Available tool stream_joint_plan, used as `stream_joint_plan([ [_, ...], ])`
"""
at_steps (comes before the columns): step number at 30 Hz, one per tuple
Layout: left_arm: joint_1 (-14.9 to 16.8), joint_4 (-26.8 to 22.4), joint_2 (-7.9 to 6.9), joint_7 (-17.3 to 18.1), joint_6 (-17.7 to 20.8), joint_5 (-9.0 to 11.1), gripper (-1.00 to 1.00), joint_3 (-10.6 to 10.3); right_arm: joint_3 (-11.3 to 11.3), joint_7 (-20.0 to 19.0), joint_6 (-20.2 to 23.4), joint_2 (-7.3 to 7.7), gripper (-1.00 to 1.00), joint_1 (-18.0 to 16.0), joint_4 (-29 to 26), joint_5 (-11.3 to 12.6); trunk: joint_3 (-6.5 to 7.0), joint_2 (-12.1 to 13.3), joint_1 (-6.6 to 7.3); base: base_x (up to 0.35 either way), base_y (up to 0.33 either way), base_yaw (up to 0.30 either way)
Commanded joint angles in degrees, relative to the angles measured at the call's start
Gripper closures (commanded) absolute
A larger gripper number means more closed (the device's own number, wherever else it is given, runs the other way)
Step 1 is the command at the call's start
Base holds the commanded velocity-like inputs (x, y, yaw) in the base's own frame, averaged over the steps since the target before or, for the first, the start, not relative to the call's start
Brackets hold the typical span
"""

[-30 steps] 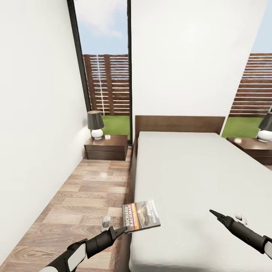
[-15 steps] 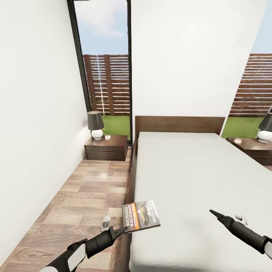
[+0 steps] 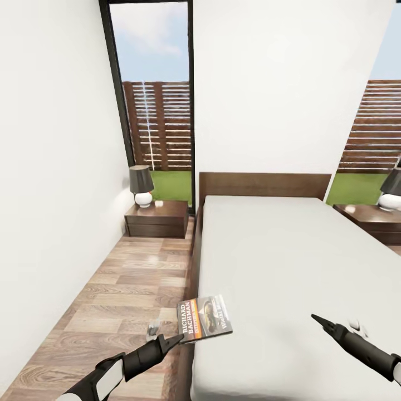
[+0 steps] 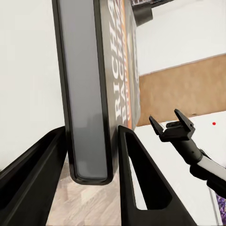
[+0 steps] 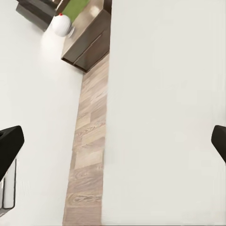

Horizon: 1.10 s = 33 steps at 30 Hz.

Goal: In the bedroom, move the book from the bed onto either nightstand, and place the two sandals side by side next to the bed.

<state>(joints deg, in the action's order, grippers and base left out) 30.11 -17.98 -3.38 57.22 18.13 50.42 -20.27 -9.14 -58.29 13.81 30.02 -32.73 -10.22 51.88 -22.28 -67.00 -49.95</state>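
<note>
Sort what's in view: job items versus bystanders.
Job items: the book gripped in the left pincer; the bed; the nightstand; the second nightstand.
Bystanders: the lamp; the window; the right pincer, open.

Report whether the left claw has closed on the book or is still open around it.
Shut on the book: the left claw has both fingers pressed against its covers at the mattress edge.
</note>
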Motion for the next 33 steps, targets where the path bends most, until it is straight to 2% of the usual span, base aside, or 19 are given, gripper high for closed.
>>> stream_joint_plan([
  [1,0.0,0.0,-1.03,0.2,-0.7,0.7,1.0,-0.5,-0.4,-0.1,-0.9,0.04,-1.0,-0.1,1.4,0.6,0.12,0.4,0.23,0.0,0.0,0.0],
  [5,-0.2,1.4,-3.49,0.3,-4.1,0.7,1.0,-0.6,-0.5,-0.2,-12.0,-0.01,-1.0,-0.1,5.9,0.6,0.84,2.0,1.1,0.0,0.0,0.0],
  [9,-0.3,4.7,-4.1,0.4,-6.9,0.7,1.0,-0.6,-0.5,-0.3,-16.2,-0.11,-1.0,0.0,8.7,0.5,1.56,3.6,1.98,0.0,0.0,0.0],
  [12,-0.3,6.2,-4.28,0.5,-10.6,0.7,1.0,-0.6,-0.5,-0.3,-17.1,-0.57,-1.0,0.0,11.4,0.3,2.1,4.8,2.64,0.0,0.0,0.0],
  [15,-0.3,8.2,-4.33,0.5,-12.0,0.7,1.0,-0.6,-0.5,-0.2,-17.4,-0.84,-1.0,0.0,13.7,0.3,2.64,6.0,3.3,0.0,0.0,0.0],
  [33,-0.3,9.5,-4.67,0.4,-12.6,0.7,1.0,-0.6,-0.5,-0.2,-17.5,-1.37,-1.0,0.0,14.8,0.2,5.87,13.2,7.25,0.0,0.0,0.0],
])
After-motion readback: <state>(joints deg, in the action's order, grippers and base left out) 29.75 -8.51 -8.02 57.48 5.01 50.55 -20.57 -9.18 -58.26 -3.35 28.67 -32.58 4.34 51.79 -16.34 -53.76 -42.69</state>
